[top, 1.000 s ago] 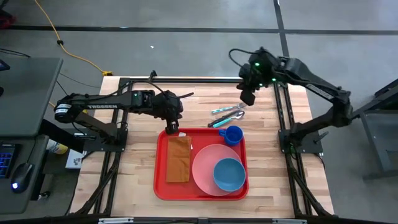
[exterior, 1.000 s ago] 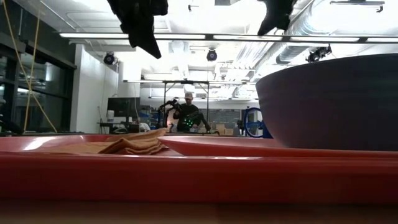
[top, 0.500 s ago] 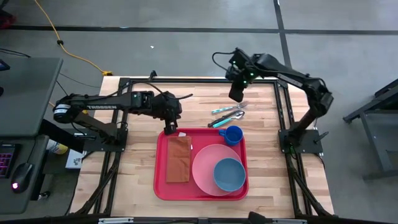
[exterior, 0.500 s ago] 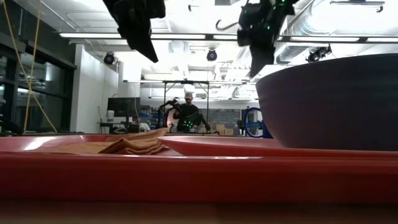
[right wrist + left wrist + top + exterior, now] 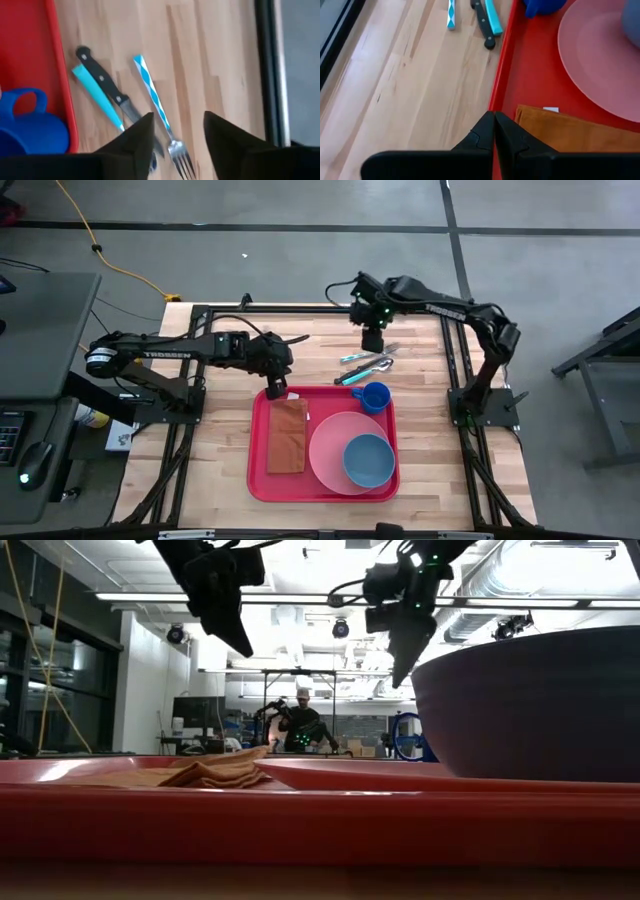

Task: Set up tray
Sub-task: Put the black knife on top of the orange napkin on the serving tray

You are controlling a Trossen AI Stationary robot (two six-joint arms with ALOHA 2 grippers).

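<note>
Right claw (image 5: 174, 131) spread and empty above fork (image 5: 161, 117) and knife (image 5: 102, 80), poised to grab cutlery; red tray (image 5: 258, 450) beside them. Left claw (image 5: 494, 131) clenched, empty, over tray's rim.

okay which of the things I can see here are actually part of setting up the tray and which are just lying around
Part of the job: tray, napkin, pink plate, blue bowl, blue mug, cutlery under the open right claw, left claw.

Lying about: yellow cable, keyboard and mouse.
</note>
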